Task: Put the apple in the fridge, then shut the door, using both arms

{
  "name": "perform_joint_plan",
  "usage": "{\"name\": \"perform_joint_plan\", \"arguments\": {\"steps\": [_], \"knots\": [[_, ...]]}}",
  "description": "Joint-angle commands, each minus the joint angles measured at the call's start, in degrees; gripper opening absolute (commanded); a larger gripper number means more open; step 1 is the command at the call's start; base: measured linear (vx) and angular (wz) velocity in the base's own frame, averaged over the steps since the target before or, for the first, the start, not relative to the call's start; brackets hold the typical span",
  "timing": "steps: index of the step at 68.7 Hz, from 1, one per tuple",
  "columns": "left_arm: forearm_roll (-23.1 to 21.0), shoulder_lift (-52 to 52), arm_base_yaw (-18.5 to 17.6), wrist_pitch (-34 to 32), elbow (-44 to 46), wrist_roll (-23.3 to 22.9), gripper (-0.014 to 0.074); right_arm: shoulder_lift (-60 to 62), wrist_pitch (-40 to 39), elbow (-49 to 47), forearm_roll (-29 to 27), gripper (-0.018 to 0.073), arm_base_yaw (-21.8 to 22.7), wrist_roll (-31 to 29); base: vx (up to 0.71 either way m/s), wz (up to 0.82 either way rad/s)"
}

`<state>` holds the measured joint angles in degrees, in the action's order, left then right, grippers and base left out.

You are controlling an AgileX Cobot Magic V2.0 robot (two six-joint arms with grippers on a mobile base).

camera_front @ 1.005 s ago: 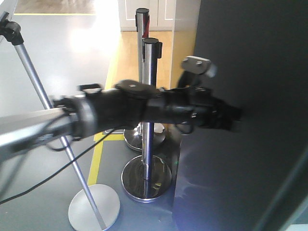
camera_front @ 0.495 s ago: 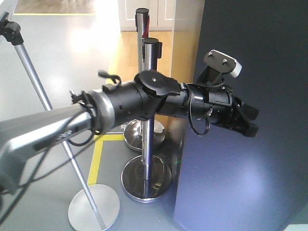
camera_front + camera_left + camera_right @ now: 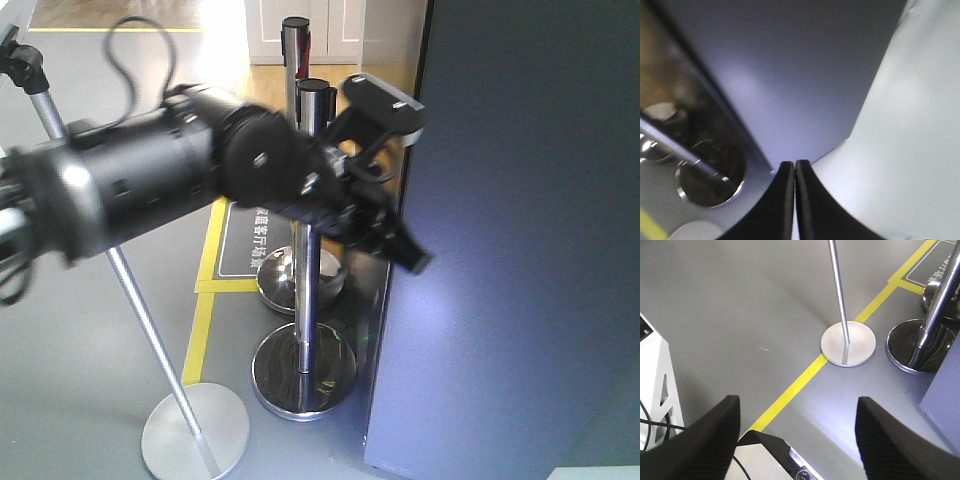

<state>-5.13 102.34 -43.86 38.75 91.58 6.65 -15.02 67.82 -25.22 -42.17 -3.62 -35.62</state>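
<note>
The door (image 3: 520, 220) is a flat dark blue-grey panel filling the right of the front view. It hides the inside of the fridge. The apple is out of view. My left arm reaches in from the left, blurred. Its gripper (image 3: 412, 256) points down and right, just off the door's left edge, and is shut on nothing. In the left wrist view the shut tips (image 3: 794, 165) sit before the door's face (image 3: 805, 65). My right gripper (image 3: 797, 412) hangs open over grey floor, nothing between its fingers, with a corner of the fridge (image 3: 946, 395) at far right.
Two chrome posts (image 3: 305, 300) with round bases stand just left of the door. A thin silver pole on a disc foot (image 3: 195, 435) leans at the left, also in the right wrist view (image 3: 848, 344). A yellow floor line (image 3: 790, 392) crosses the floor. A white frame (image 3: 657, 375) stands at left.
My left gripper has come off the door's face, drawn back left and tilted down. The arm has swung closer to the camera. The door's left edge stands slightly farther right.
</note>
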Motion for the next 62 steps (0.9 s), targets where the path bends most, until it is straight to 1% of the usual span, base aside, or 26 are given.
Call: {"name": "perform_joint_plan", "arguments": {"steps": [1,6,10,13,21,28,33,42,47,52,58,62], "knots": [[4.8,-7.4,0.2,-6.4,-4.6,-4.5,-0.0006,-0.6,-1.9,-1.3,-2.3,0.0472,0.2,-0.7,0.00,0.00],[5.5,-10.5,1.1,-8.6,-9.5,-6.6,-0.0006,-0.6,-1.9,-1.3,-2.3,0.0472,0.2,-0.7,0.00,0.00],[5.5,-13.5,2.2,-9.6,-13.0,-6.6,-0.0006,-0.6,-1.9,-1.3,-2.5,0.0472,0.2,-0.7,0.00,0.00],[5.6,-15.3,3.2,-9.7,-15.6,-7.6,-0.0006,-0.6,-2.3,-1.3,-2.7,0.0472,0.2,-0.7,0.00,0.00],[5.6,-20.9,5.9,-10.1,-22.9,-8.9,-0.0006,-0.6,-5.5,-1.3,-3.4,0.0472,0.2,-0.7,0.00,0.00],[5.8,-26.2,7.6,-12.1,-29.5,-11.0,-0.0006,-0.6,-8.7,-1.3,-3.3,0.0472,0.2,-0.7,0.00,0.00],[5.8,-30.1,8.9,-13.4,-34.1,-11.7,-0.0006,-0.6,-10.5,-1.3,-3.4,0.0472,0.2,-1.2,0.00,0.00],[6.1,-36.5,12.1,-13.7,-41.2,-13.2,-0.0006,-0.6,-10.9,-1.3,-3.3,0.0472,0.2,-2.0,0.00,0.00],[7.2,-39.4,14.1,-13.7,-44.2,-14.2,-0.0006,-0.6,-12.4,-1.2,-2.9,0.0471,0.3,-2.1,0.00,0.00],[8.7,-41.8,16.0,-13.7,-46.4,-15.4,-0.0006,-0.6,-16.1,-1.2,-0.8,0.0455,0.3,0.5,0.00,0.00],[10.1,-43.2,17.8,-12.8,-47.6,-15.5,-0.0006,-1.2,-21.3,-1.2,4.1,0.0406,0.3,7.2,0.00,0.00],[10.3,-43.4,18.3,-11.4,-47.7,-15.4,-0.0006,-2.3,-23.2,-1.2,8.4,0.0349,0.3,10.9,0.00,0.00]]}}
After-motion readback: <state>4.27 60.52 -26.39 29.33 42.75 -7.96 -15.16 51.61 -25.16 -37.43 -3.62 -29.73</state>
